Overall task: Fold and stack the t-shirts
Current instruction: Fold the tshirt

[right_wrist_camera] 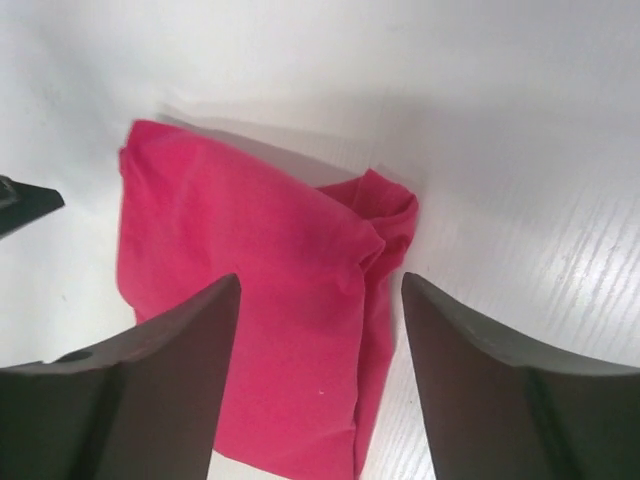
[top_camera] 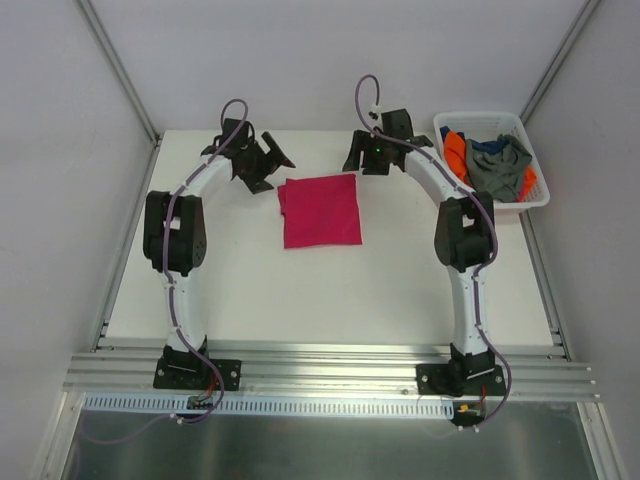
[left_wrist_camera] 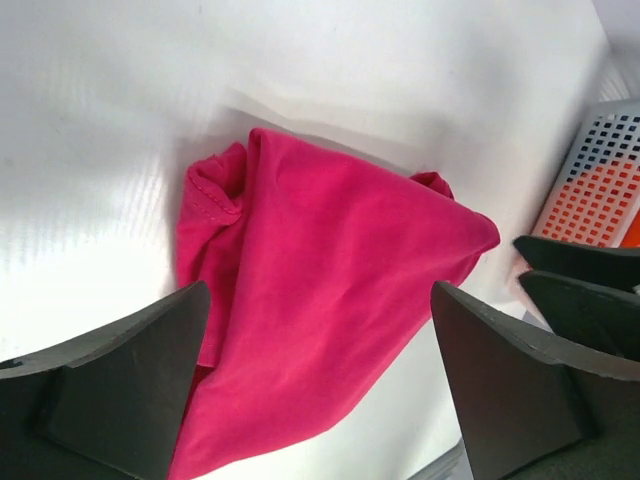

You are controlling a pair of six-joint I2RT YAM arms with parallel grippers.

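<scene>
Folded pink t-shirt lies flat on the table between two pincers.
The left gripper hangs by its far-left corner and the right gripper by its far-right corner. Both have their jaws apart and hold nothing; the arms arch inward.

No readable text, label, brand, number or sign showing in any of three views.
</scene>
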